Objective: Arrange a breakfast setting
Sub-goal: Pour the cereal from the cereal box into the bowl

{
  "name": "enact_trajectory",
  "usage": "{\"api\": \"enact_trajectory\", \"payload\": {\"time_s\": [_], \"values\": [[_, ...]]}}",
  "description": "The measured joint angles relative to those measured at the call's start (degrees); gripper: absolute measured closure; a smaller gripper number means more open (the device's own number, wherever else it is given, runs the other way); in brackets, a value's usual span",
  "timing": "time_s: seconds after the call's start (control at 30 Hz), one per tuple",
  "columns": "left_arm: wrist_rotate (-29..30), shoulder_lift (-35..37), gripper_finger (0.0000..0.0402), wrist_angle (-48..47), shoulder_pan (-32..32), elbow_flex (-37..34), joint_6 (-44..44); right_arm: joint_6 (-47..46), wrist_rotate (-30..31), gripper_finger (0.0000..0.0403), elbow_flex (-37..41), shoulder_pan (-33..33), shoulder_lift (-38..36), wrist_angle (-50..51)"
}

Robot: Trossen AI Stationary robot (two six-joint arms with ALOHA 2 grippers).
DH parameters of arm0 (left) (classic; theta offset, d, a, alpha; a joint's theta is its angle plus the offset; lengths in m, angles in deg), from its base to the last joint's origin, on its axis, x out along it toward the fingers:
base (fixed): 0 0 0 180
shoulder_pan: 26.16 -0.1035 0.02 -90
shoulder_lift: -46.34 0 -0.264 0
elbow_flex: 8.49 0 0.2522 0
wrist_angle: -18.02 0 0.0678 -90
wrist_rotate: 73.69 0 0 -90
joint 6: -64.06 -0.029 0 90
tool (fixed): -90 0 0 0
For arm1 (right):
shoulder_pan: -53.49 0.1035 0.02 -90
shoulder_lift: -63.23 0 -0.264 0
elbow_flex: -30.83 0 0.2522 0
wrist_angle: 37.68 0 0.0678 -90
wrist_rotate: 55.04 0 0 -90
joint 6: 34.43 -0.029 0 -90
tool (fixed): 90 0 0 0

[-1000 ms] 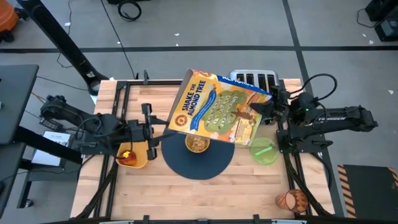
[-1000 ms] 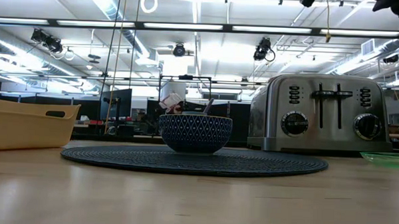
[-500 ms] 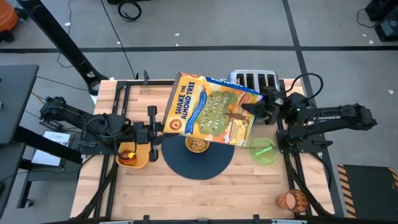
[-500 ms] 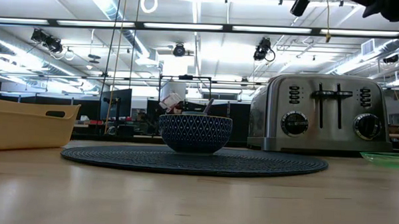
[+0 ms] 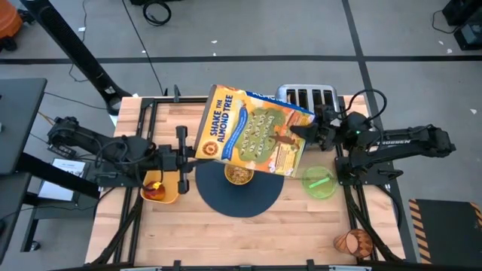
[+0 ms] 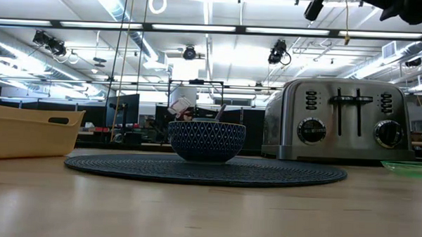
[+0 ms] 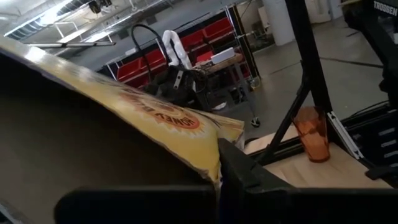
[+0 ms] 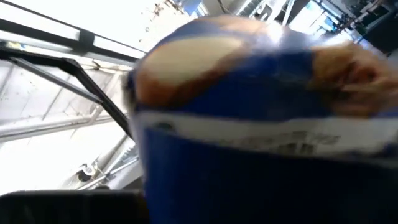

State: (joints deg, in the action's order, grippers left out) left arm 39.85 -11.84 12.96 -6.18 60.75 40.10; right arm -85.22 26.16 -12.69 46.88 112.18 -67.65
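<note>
Both arms are up over the middle of the table with a big cereal box (image 5: 252,141) between them — yellow and blue, lettered "Shake the Almond Tree", lying tilted high above the bowl (image 5: 239,175). The right gripper (image 5: 307,132) is clamped on the box's blue end, just in front of the chrome four-slot toaster (image 5: 309,95); its wrist view is filled by the blue carton (image 8: 261,124). The left gripper (image 5: 186,154) sits at the box's yellow end, and its wrist camera shows the yellow panel (image 7: 155,118) pressed against a dark finger (image 7: 249,174) — closed on it.

Below, the bowl holds cereal and stands in the middle of the dark round mat (image 5: 239,197); from table height it is blue-patterned (image 6: 206,141). The green plate (image 5: 320,183) lies just right of the mat. A yellow bin (image 5: 160,188) with something red inside sits left of the mat. The orange-brown cup (image 5: 354,242) lies at the near right corner.
</note>
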Motion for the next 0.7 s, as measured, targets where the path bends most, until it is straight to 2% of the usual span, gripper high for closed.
{"api": "enact_trajectory", "payload": {"time_s": [0.37,0.53,0.7], "values": [[0.4,2.6,0.0396,-2.6,-0.2,0.0,2.1,1.1,-0.2,0.0174,0.0,0.0,-0.6,0.8],[0.4,5.1,0.0396,-4.8,-0.2,0.0,2.6,3.0,0.2,0.0145,0.0,0.0,-2.3,3.6],[0.4,7.6,0.0397,-7.3,-0.2,0.0,2.8,4.6,3.1,0.0130,0.0,0.0,-4.5,7.8]]}}
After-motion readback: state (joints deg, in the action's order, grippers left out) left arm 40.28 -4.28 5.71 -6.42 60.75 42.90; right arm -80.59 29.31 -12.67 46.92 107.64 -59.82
